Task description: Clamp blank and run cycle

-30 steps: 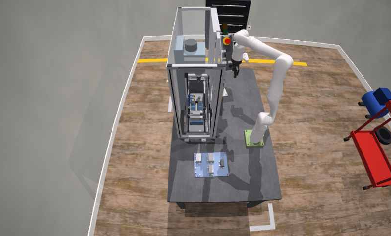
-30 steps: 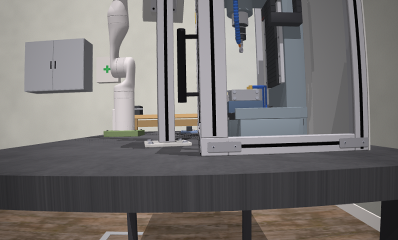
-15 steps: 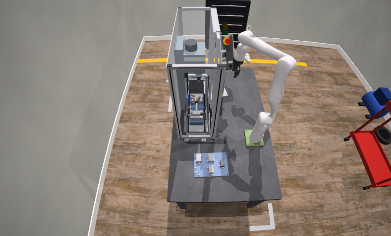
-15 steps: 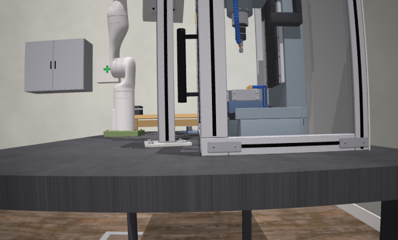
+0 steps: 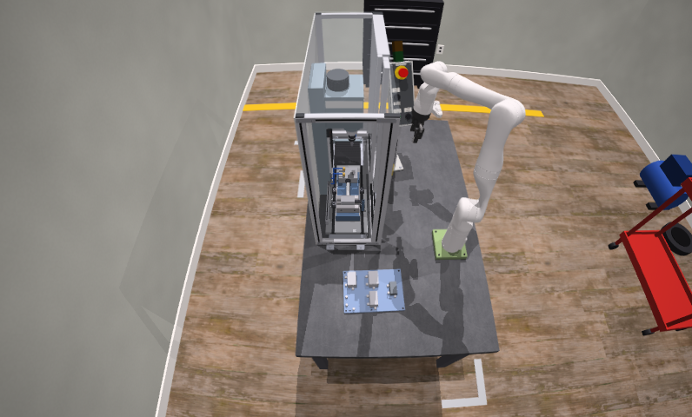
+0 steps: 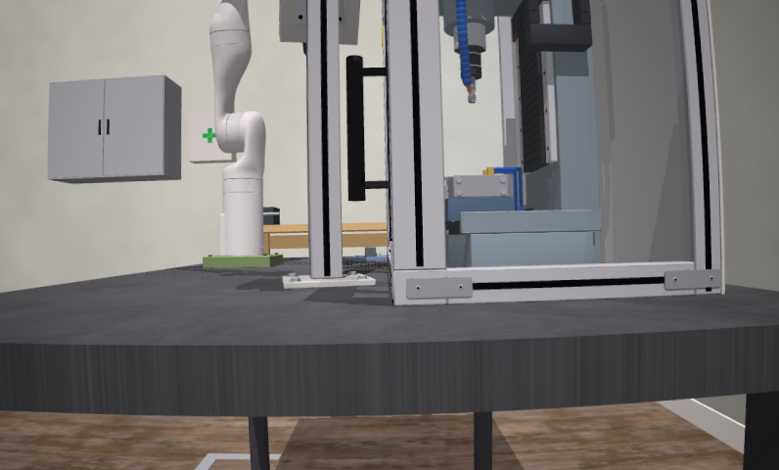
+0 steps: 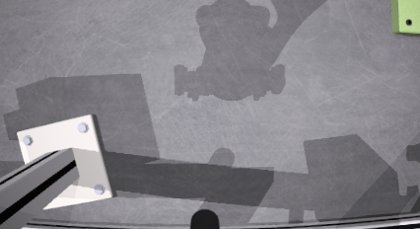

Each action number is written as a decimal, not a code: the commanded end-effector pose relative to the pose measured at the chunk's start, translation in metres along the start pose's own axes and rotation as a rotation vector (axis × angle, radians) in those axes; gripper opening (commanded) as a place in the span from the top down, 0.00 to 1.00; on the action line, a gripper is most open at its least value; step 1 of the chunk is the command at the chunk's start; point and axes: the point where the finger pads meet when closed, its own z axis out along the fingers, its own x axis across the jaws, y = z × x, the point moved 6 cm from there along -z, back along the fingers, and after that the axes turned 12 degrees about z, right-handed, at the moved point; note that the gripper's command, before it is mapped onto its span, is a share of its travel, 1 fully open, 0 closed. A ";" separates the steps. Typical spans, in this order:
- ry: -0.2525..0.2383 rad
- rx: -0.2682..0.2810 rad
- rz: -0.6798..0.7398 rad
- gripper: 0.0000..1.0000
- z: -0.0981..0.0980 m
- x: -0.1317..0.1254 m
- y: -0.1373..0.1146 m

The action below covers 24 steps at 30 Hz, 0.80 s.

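While the gripper [image 5: 416, 135] hung beside the control column [image 5: 404, 98], its fingers spread and holding nothing, the black knob, by my judgement, lay just beside it on the guard [image 5: 308, 115] side. One blank [image 5: 348, 189] sat in the vise; on the plate [image 5: 350, 307] stood four blocks, one darker.

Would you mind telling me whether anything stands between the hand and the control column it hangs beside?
Nothing visible does. The hand hangs open and empty just beside the control column, above bare table top. The column's white foot plate lies off to one side below.
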 end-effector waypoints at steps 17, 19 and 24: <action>-0.005 -0.004 0.000 0.20 0.049 -0.002 -0.004; -0.005 -0.004 0.000 0.20 0.049 -0.002 -0.004; -0.005 -0.004 0.000 0.20 0.049 -0.002 -0.004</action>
